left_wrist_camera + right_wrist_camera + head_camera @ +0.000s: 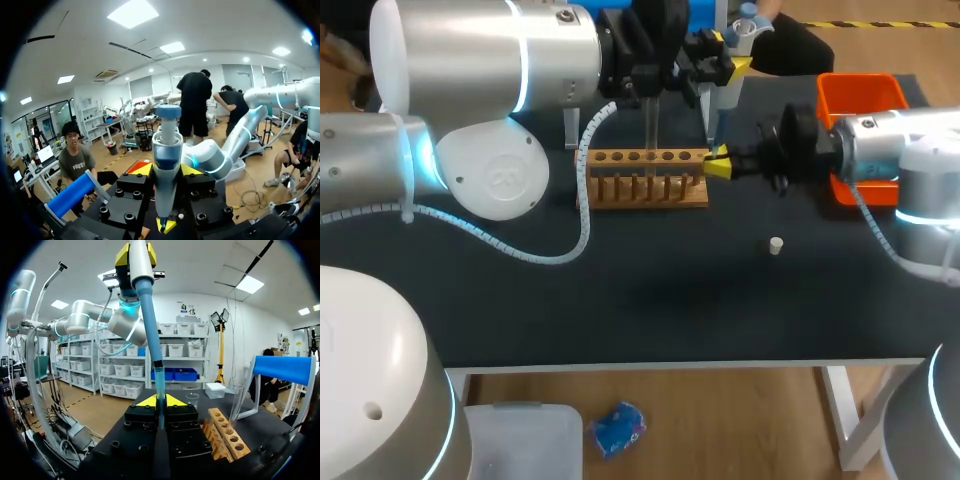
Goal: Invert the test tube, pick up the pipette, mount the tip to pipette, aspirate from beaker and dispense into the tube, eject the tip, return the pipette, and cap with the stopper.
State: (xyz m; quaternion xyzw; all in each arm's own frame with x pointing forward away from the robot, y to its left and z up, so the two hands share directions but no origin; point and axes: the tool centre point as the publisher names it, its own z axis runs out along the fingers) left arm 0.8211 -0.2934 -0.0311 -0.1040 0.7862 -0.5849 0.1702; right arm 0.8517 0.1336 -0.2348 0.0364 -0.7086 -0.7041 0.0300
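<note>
Head view: gripping the pipette with the left gripper above the wooden rack's right end; pinching its tip from the side with the right gripper.

Left wrist view: clamping on the barrel, plunger up.

Right wrist view: standing vertical, tip pointing down between closed fingers. Risking a crooked seat from any sideways pull, then the tip dropping.

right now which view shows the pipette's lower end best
Right wrist view: the pipette runs down its shaft to between the fingers of the right gripper. Left wrist view shows only its upper body in the left gripper; head view shows it small.
</note>
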